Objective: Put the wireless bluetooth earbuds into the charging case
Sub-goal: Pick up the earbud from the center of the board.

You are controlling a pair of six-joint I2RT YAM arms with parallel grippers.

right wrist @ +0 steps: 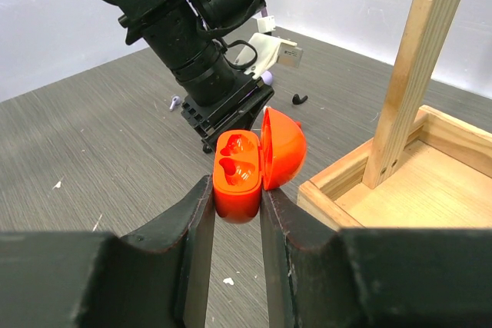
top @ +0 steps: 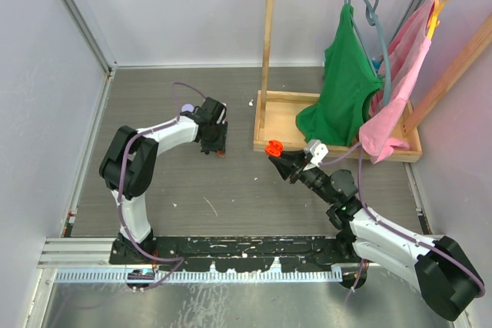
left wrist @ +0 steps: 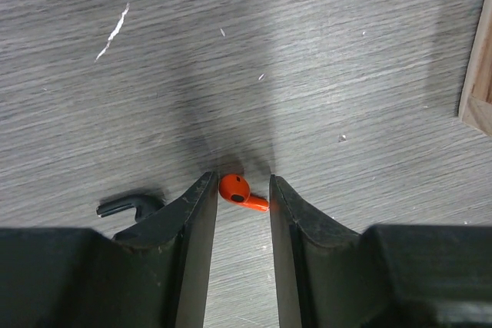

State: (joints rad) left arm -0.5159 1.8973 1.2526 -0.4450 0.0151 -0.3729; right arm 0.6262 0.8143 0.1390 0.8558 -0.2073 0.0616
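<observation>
A red earbud (left wrist: 242, 192) lies on the grey table between the fingertips of my left gripper (left wrist: 243, 193). Its bulb touches the left finger and its stem tip touches the right finger. In the top view the left gripper (top: 214, 148) is down at the table. My right gripper (right wrist: 234, 190) is shut on a red charging case (right wrist: 238, 174) with its lid open, and holds it above the table. The case also shows in the top view (top: 274, 148). A black earbud (left wrist: 123, 207) lies just left of the left finger. A lilac earbud (right wrist: 175, 101) lies behind the left arm.
A wooden clothes rack with a tray base (top: 338, 124) stands at the right, with green (top: 346, 90) and pink (top: 400, 90) garments hanging on it. Its post (right wrist: 407, 74) rises close behind the case. A lilac disc (top: 185, 108) lies near the left arm.
</observation>
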